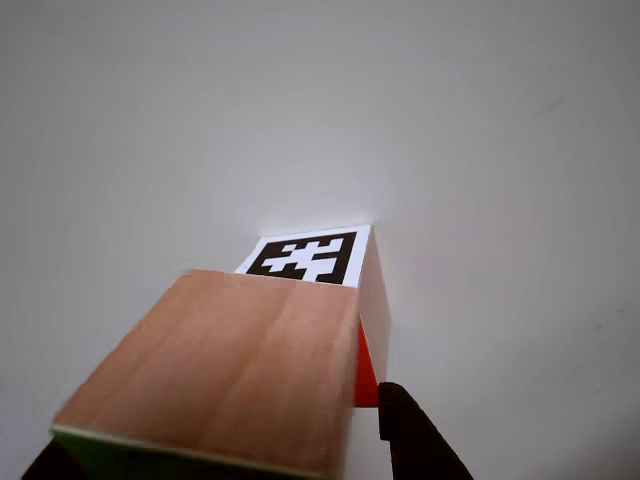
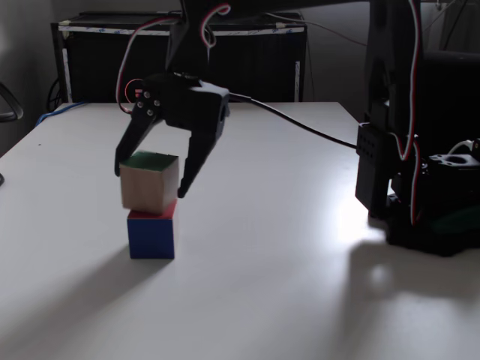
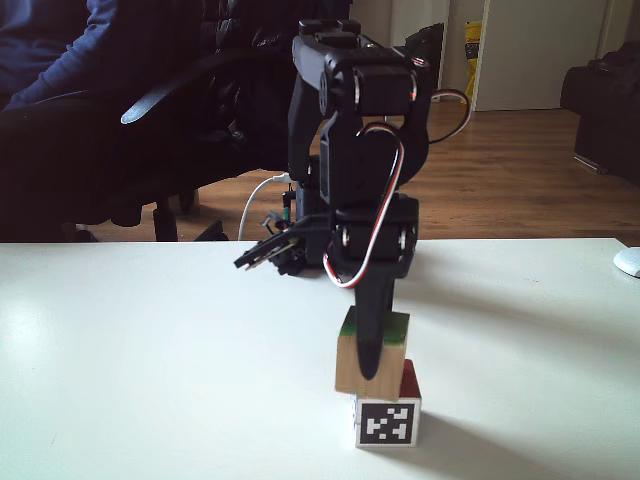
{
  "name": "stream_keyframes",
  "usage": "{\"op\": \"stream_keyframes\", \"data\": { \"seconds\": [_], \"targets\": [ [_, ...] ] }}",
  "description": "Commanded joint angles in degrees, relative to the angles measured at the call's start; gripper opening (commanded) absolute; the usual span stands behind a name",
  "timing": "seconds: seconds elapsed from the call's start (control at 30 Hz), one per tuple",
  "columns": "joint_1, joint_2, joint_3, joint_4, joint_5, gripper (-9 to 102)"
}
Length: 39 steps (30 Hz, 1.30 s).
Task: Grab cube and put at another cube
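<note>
In a fixed view, at lower centre, another cube (image 3: 387, 422) is seen nearest, its black-and-white marker carrying no readable text. The cube (image 3: 372, 354) is stacked on it, offset leftward. The gripper (image 2: 152, 174) straddles the cube; whether the jaws grip cannot be told.

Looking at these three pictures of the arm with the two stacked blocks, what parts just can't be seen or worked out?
- Other view: the green-faced cube covers most of the marker cube beneath; the bottom edge cuts off the gripper.
- A fixed view: dim light. Whether the gripper fingers press the green-faced cube or stand just clear is uncertain.
- Another fixed view: a finger crosses the cube's front, hiding the contact. The marker pattern is too small to read.
</note>
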Motion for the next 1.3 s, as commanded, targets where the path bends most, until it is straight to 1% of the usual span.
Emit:
{"op": "stream_keyframes", "data": {
  "seconds": [0.0,0.3,0.5,0.77,0.97,1.03,1.1,1.27],
  "targets": [
    [0.70,1.14,-2.02,0.35,0.26,40],
    [1.32,1.41,-1.93,1.05,0.62,42],
    [0.79,4.04,-2.11,3.43,1.05,43],
    [-1.49,11.25,-1.85,8.00,1.76,44],
    [-2.81,20.04,0.44,10.20,1.41,44],
    [-3.34,25.05,4.39,9.58,0.79,44],
    [-4.22,32.26,10.90,6.94,-0.44,43],
    [-4.57,56.69,33.31,-5.01,-6.15,41]
  ]
}}
